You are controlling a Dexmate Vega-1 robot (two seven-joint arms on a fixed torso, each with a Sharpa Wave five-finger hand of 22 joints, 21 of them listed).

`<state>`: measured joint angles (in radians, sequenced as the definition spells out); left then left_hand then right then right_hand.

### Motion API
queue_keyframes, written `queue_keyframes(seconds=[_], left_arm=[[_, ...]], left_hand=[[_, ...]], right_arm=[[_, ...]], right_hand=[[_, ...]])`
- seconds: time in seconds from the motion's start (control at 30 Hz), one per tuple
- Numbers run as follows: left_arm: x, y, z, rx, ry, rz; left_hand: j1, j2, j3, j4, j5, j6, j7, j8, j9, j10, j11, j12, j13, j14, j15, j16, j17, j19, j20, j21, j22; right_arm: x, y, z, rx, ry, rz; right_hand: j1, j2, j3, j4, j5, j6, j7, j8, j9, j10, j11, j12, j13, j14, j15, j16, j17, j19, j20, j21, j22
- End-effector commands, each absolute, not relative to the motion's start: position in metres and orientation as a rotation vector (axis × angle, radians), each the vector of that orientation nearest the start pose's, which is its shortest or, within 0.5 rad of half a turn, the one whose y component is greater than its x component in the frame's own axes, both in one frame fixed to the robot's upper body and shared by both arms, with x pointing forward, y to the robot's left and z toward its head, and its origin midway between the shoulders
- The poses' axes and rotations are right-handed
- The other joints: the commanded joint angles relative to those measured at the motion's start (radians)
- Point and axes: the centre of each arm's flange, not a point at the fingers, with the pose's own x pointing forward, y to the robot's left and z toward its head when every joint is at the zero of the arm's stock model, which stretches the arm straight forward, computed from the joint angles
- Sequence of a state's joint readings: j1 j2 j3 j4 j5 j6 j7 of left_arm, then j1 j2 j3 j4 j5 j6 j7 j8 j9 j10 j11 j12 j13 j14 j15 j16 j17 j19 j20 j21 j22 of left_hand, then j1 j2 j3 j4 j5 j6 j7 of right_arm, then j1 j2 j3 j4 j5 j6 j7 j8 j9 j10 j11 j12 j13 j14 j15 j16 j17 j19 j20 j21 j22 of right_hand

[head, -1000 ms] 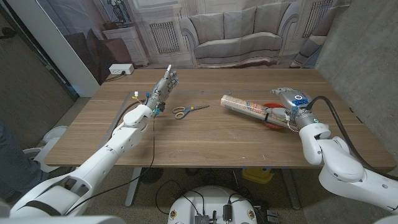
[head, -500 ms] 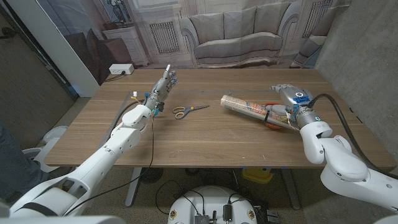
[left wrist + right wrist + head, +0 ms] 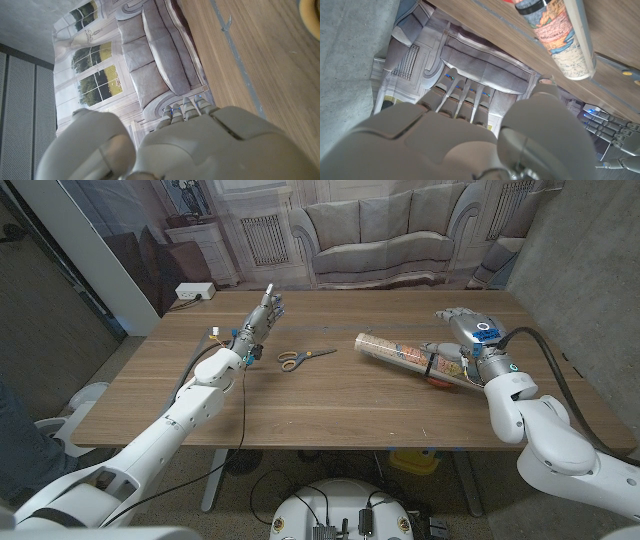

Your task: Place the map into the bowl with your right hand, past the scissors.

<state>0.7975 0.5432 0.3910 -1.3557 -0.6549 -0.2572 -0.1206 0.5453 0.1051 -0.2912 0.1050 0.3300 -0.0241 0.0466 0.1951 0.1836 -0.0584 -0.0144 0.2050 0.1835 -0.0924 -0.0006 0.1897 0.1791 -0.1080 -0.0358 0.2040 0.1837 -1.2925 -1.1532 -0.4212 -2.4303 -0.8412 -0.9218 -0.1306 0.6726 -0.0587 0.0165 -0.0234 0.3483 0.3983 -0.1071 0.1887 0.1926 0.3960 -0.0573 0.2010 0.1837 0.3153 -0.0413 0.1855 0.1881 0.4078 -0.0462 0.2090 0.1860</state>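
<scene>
Map [image 3: 404, 353] — a rolled paper tube printed in colour, banded in black — lies with one end on the red shallow bowl [image 3: 436, 376], other end on the wooden table [image 3: 330, 405]. Right hand [image 3: 462, 330] hovers just beyond, fingers spread, holding nothing: placement looks essentially done. Farther left — orange-handled scissors [image 3: 301, 357]; left hand [image 3: 264, 319] stands upright, fingers straight, empty.

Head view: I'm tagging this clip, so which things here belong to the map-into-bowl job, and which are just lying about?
Part of the job:
- rolled map, one end lying over the bowl
- bowl, mostly hidden under the map
- scissors, the marker to pass
- right hand, fingers spread beside the map

Lying about:
- left hand, holding nothing
- table
</scene>
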Motion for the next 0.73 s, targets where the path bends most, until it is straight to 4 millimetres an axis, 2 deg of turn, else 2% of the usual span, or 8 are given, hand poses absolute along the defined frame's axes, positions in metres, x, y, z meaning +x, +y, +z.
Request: queue_keyframes(seconds=[0.03, 0.37, 0.4, 0.73], left_arm=[[0.64, 0.274, 0.007, 0.029, -0.632, -0.335], [0.64, 0.275, 0.007, 0.033, -0.634, -0.349], [0.64, 0.275, 0.007, 0.031, -0.635, -0.349], [0.641, 0.279, 0.008, 0.027, -0.633, -0.34]], left_hand=[[0.005, 0.002, -0.008, -0.001, -0.003, 0.002, -0.004, 0.001, 0.002, -0.002, -0.003, -0.003, 0.005, -0.005, 0.003, -0.001, 0.005, -0.008, -0.01, 0.002, 0.002], [0.005, 0.003, -0.009, -0.001, -0.003, 0.002, -0.003, 0.0, 0.002, -0.002, -0.002, -0.003, 0.005, -0.005, 0.003, -0.001, 0.005, -0.008, -0.009, 0.002, 0.002], [0.005, 0.003, -0.009, -0.001, -0.003, 0.002, -0.004, 0.001, 0.002, -0.001, -0.001, -0.003, 0.005, -0.006, 0.002, -0.001, 0.005, -0.008, -0.009, 0.002, 0.002], [0.006, 0.003, -0.01, -0.001, -0.003, 0.003, -0.004, 0.001, 0.002, -0.001, -0.002, -0.003, 0.005, -0.006, 0.003, -0.001, 0.005, -0.008, -0.009, 0.002, 0.002]], right_arm=[[0.42, -0.268, 0.009, -1.619, -0.542, -0.561], [0.408, -0.266, 0.02, -1.593, -0.572, -0.594], [0.407, -0.266, 0.02, -1.593, -0.574, -0.598], [0.409, -0.266, 0.027, -1.587, -0.58, -0.606]], right_hand=[[-0.002, 0.001, -0.005, -0.003, 0.012, 0.0, 0.002, 0.006, 0.002, 0.003, 0.003, 0.009, 0.005, 0.005, -0.069, 0.006, 0.003, 0.002, -0.076, 0.0, 0.003], [-0.004, 0.002, -0.007, -0.002, 0.015, 0.001, 0.005, 0.006, 0.002, 0.004, 0.003, 0.01, 0.005, 0.005, -0.068, 0.006, 0.003, 0.003, -0.076, 0.0, 0.003], [-0.004, 0.002, -0.008, -0.002, 0.017, 0.001, 0.004, 0.007, 0.002, 0.006, 0.01, 0.011, 0.005, 0.006, -0.069, 0.006, 0.003, 0.003, -0.075, 0.0, 0.003], [-0.007, 0.004, -0.01, 0.0, 0.02, 0.001, 0.005, 0.007, 0.002, 0.006, 0.005, 0.011, 0.005, 0.009, -0.068, 0.007, 0.003, 0.005, -0.074, 0.0, 0.003]])
